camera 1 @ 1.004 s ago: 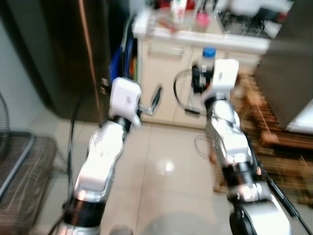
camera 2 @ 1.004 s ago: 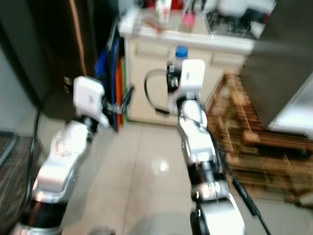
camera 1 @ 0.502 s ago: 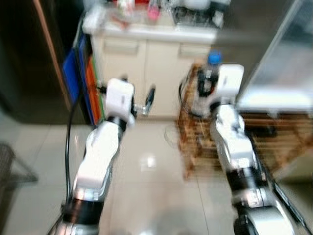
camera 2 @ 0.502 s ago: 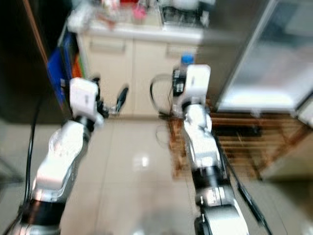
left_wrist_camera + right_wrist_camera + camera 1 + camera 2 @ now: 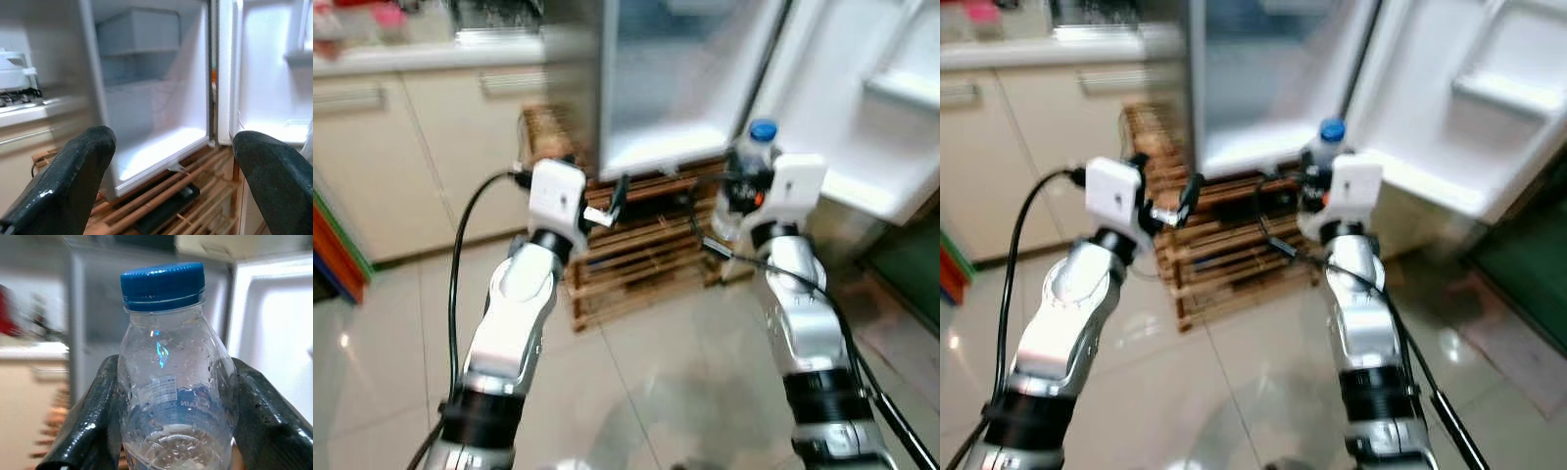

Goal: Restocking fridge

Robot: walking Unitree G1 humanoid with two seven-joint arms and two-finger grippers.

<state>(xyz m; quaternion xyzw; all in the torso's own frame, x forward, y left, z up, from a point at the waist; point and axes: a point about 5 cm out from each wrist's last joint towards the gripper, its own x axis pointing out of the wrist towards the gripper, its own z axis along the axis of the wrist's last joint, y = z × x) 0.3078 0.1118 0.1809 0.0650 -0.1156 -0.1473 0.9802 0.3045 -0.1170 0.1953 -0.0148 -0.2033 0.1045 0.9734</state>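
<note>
Swinging round from the cupboards, the robot faced the open fridge (image 5: 666, 88); right gripper (image 5: 171, 396) clamped the light, slippery water bottle (image 5: 168, 377) mid-body; left gripper (image 5: 171, 166) gaped empty.

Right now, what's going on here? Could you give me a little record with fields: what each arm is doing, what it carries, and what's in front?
right gripper: shut on the water bottle, held upright
bottle: clear plastic, blue cap
left gripper: open, holding nothing
ahead: fridge, its door swung open
under the fridge: wooden slat pallet
beside it: cream cabinets
</note>
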